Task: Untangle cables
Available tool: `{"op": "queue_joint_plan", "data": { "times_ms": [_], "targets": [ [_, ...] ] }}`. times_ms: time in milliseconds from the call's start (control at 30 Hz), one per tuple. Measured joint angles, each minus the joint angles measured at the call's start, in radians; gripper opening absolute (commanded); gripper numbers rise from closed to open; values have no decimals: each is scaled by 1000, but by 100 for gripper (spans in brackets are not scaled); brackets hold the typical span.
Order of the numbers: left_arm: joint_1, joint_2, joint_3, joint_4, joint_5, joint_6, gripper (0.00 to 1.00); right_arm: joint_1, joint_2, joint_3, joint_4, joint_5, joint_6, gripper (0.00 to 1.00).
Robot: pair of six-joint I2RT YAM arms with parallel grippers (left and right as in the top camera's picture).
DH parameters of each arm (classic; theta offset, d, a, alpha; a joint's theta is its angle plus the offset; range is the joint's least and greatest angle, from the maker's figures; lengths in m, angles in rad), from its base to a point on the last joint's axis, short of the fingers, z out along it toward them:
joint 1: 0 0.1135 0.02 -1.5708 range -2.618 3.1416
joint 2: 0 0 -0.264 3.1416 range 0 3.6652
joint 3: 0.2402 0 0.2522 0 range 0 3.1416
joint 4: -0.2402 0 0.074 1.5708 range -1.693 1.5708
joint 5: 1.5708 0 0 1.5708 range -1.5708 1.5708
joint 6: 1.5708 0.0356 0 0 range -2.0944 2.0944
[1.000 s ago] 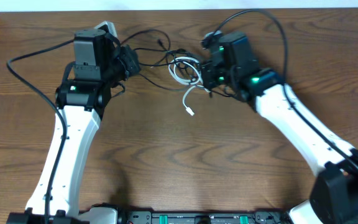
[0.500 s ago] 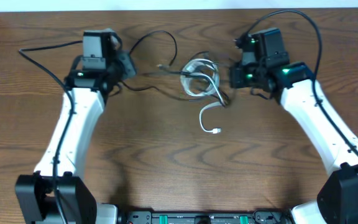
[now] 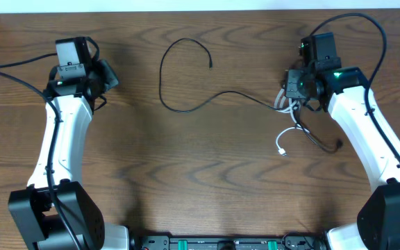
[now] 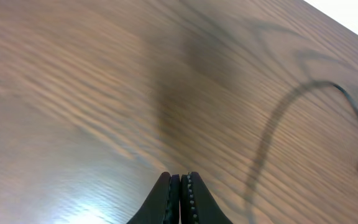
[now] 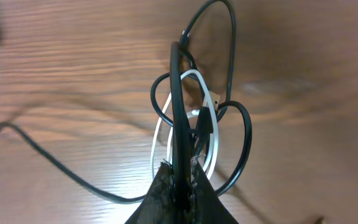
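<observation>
1. Cables (image 3: 282,104): the knot hangs at 3 o'clock above the table (image 3: 200,180), under the right gripper (image 5: 179,167).
2. The black cable (image 5: 176,106) runs from the knot across the middle to a loose hook at 12 o'clock, with its plug end lying free. The white cable (image 5: 156,149) is bunched in loops at the knot, and its tail and plug trail toward 5 o'clock.
3. Right gripper: its fingers are clamped on a black strand, with the white loop just behind it.
4. Left gripper (image 4: 179,180): it is at 10 o'clock, with its fingers pressed together on nothing, well apart from both cables.
5. The step in hand looks like pulling the two apart, and it seems partly done. Much of the black cable is drawn out, but it threads the white loops.
6. The next move probably calls for the left gripper to open, take the black run near the centre and draw it toward 9 o'clock. The right gripper would hold the knot meanwhile. A hard pull could tighten the knot.
</observation>
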Motion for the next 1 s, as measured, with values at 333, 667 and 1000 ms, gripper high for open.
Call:
{"op": "queue_joint_plan", "data": {
  "times_ms": [333, 667, 1000],
  "targets": [
    [-93, 0, 1, 11, 493, 60, 8, 10, 0, 0, 179, -478, -161, 1],
    [-229, 32, 1, 60, 689, 77, 42, 10, 85, 0, 243, -652, -128, 1],
    [-394, 212, 1, 280, 712, -227, 44, 37, 106, -2, 268, -649, -108, 1]
  ]
}}
